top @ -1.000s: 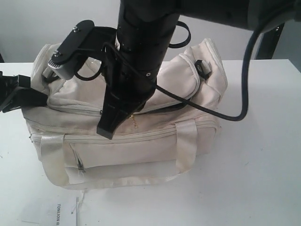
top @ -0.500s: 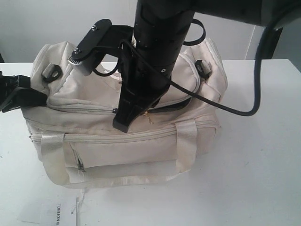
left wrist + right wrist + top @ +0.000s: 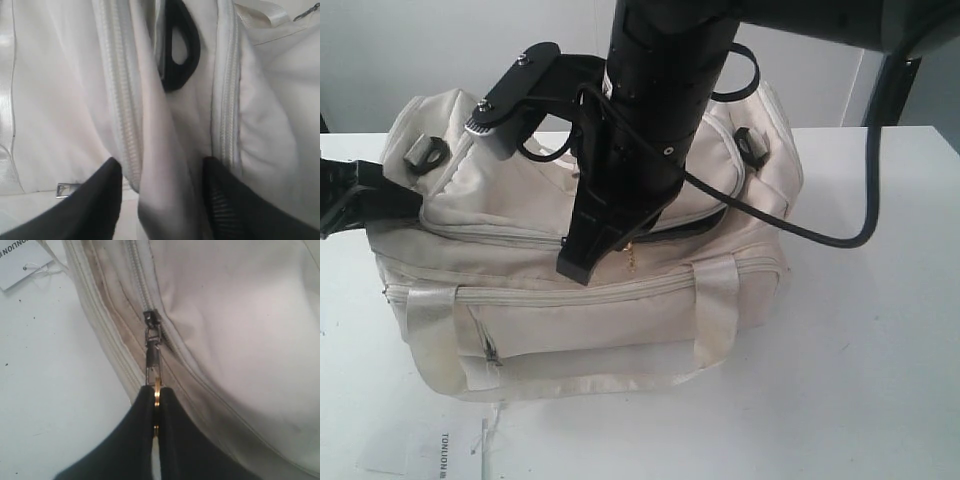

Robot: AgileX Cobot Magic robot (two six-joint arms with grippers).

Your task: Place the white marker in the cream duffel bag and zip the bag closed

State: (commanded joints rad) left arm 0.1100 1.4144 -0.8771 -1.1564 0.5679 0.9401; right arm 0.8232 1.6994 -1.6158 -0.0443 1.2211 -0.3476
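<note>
**On the white table: zip charm pinched, bag gaping on one side**

On the white table (image 3: 880,350) the cream duffel bag (image 3: 620,310) sits pretty much dead centre, front pocket facing the exterior camera. The right gripper (image 3: 156,390) comes down from 12 o'clock onto the top of the bag. Its fingers are pressed tight together on the little gold charm (image 3: 157,386) hanging off the zip pull (image 3: 152,357), and the slider (image 3: 150,317) sits just beyond that on the top zip. At about 3 o'clock from that gripper there's a dark gap (image 3: 692,222) where the zip hasn't closed.

Over at the bag's 9 o'clock end, the left gripper (image 3: 161,162) has a fold of the cream fabric squeezed between its fingers, right by a black strap ring (image 3: 177,50). A paper label (image 3: 445,450) lies on the table at roughly 7 o'clock from the bag.
</note>
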